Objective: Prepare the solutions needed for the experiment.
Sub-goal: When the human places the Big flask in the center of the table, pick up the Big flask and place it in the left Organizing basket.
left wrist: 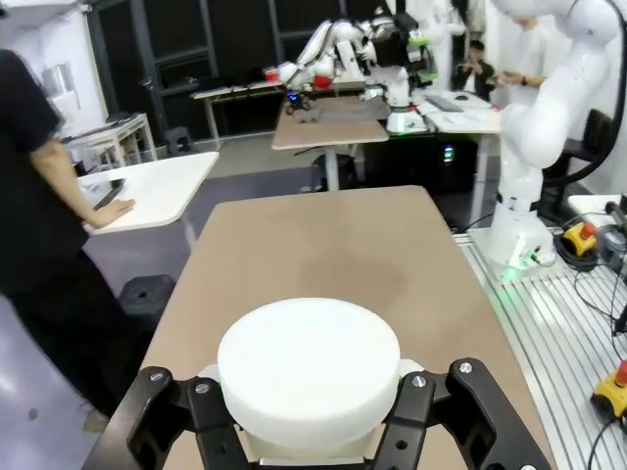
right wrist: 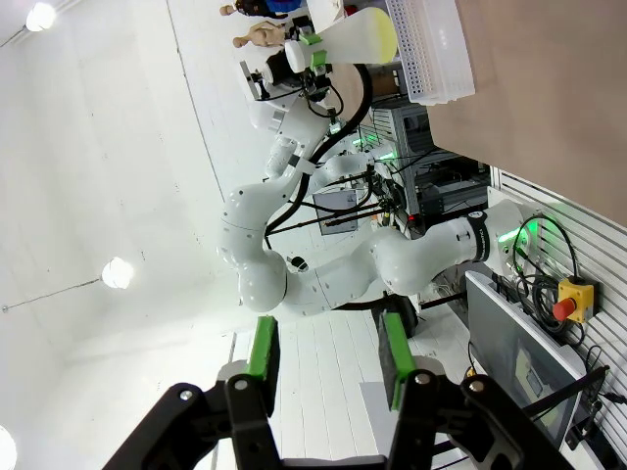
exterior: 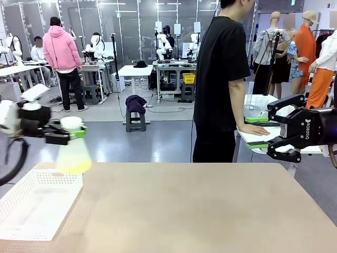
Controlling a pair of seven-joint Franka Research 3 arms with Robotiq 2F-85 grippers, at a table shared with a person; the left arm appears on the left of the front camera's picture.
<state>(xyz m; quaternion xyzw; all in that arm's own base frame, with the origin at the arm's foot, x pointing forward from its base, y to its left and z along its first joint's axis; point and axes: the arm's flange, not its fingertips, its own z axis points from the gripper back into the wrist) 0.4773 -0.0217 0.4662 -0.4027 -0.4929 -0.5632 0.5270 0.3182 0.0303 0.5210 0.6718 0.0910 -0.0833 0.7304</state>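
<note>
We take the white basket (exterior: 37, 203) at the far left corner of the table (exterior: 200, 205) as our landmark. Just above its far edge we see the left gripper (exterior: 71, 133), closed tight around the neck of a conical flask (exterior: 73, 153) with a white cap (exterior: 71, 123). The flask hangs in the air, upright or a little tilted, and it is blurred, so we cannot tell the tilt exactly. The solutions (exterior: 74, 165) sit at its bottom as a shallow pale yellow-green layer. In the left wrist view the white cap (left wrist: 309, 367) lies between the black fingers (left wrist: 416, 416), and the bare table (left wrist: 313, 245) stretches beyond it.

Far to the right of the basket, past the table edge, the right gripper (exterior: 263, 133) is in the air with its green pads (exterior: 256, 119) apart, about half open. We see nothing between them. In the right wrist view the pads (right wrist: 262, 348) point at the room, and the flask (right wrist: 358, 39) with the left arm appears far off beside the basket (right wrist: 431, 49).

Behind the table, farther than the basket, a person (exterior: 221, 84) in black stands with a hand (exterior: 253, 129) on a white side table (exterior: 266, 138).

We think the risks are these: the grip is only at the neck, so a quick swing may make the liquid slosh or the flask slip. If the flask comes down on the basket rim, it may tip. The cap looks closed, but we cannot confirm it.
</note>
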